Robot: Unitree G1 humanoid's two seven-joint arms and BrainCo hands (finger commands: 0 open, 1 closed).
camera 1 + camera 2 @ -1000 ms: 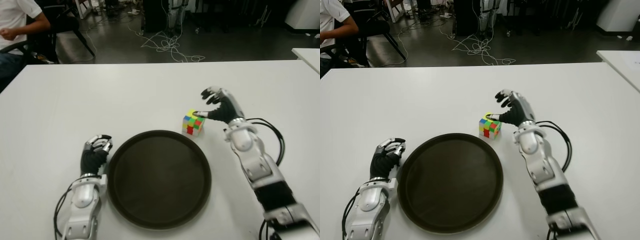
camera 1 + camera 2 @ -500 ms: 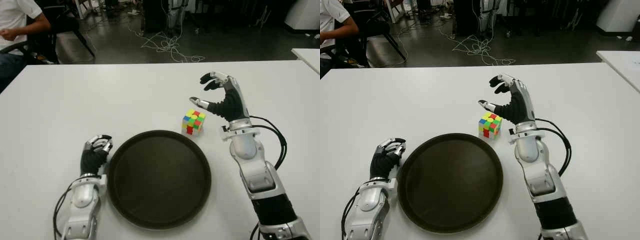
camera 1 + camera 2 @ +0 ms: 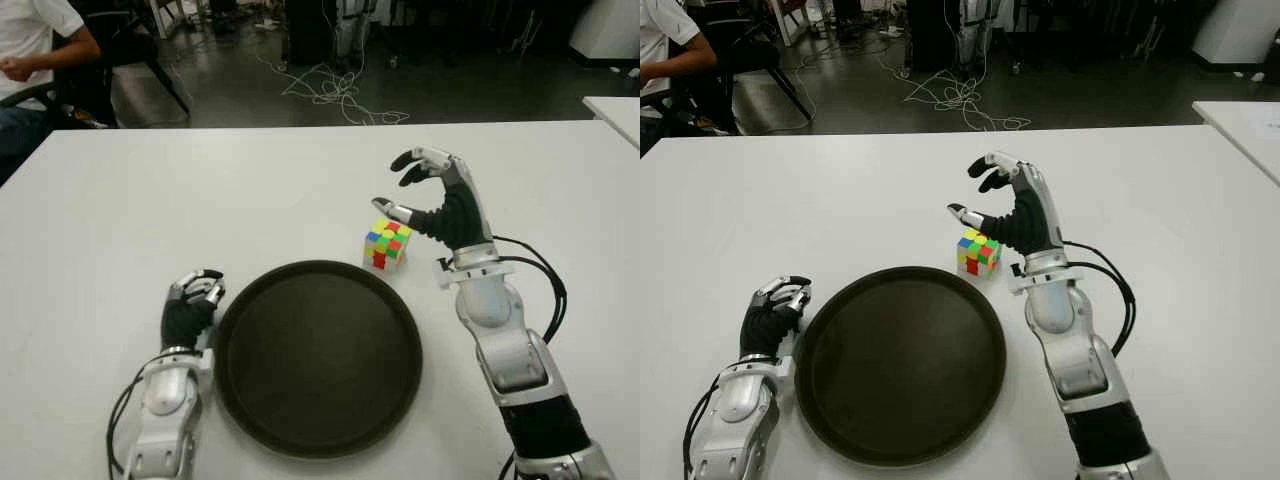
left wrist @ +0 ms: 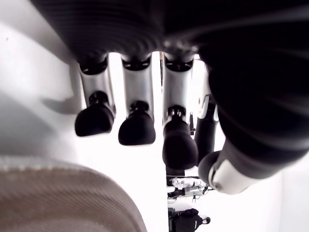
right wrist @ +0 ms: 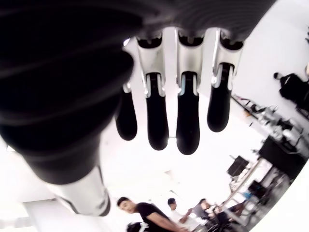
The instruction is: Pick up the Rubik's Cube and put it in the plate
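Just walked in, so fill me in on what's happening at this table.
The robot's right hand hovers open above the Rubik's Cube, holding nothing. The cube sits on the white table just beyond the far right rim of the dark round plate, not in it. The left hand shows curled and empty beside the plate's left edge. A person sits at the far left.

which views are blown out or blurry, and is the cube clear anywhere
Both eye views are evenly lit and sharp: the cube shows clear colours beside the plate, below the right hand. Both wrist views are overexposed to white behind dark, soft-focus fingers; neither shows the cube.
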